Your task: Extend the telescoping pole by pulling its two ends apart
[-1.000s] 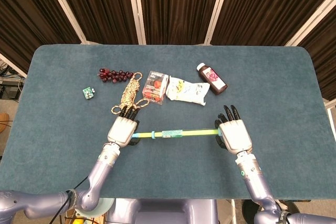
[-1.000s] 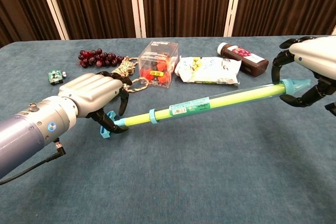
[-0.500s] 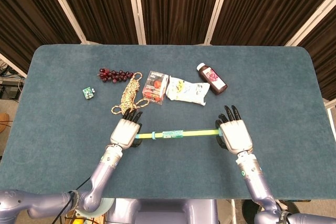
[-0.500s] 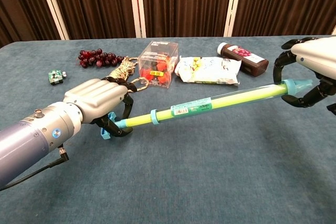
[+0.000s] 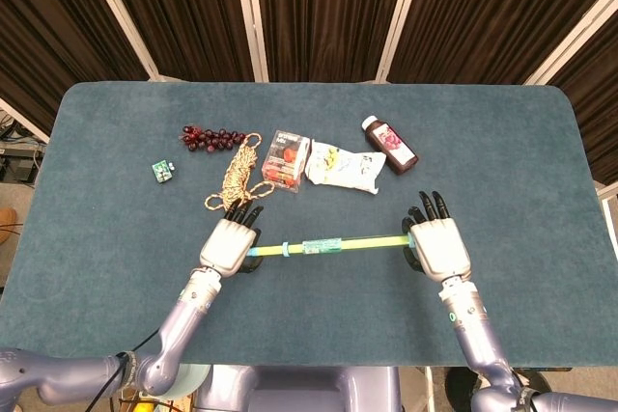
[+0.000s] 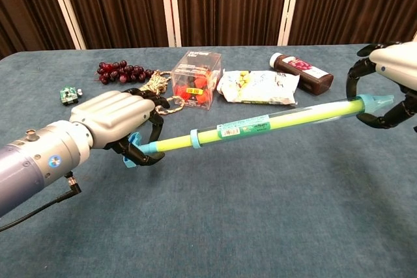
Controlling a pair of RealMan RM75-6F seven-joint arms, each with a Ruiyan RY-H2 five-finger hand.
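A yellow-green telescoping pole (image 5: 328, 244) (image 6: 260, 124) with light-blue end caps and a blue ring stretches across the table's near half, lifted off the cloth. My left hand (image 5: 230, 241) (image 6: 114, 122) grips its left end, fingers curled round the blue cap. My right hand (image 5: 437, 244) (image 6: 391, 83) holds the right end, fingers wrapped round the blue tip. In the chest view the pole slopes up toward the right.
Behind the pole lie a coiled rope (image 5: 239, 173), red grapes (image 5: 210, 137), a clear box of red fruit (image 5: 284, 159), a white snack bag (image 5: 345, 166), a dark juice bottle (image 5: 389, 145) and a small green board (image 5: 161, 172). The blue table (image 5: 116, 238) spreads wide around them.
My right hand has moved right and slightly up with its end of the pole. The left hand has shifted a little. The pole appears slightly longer.
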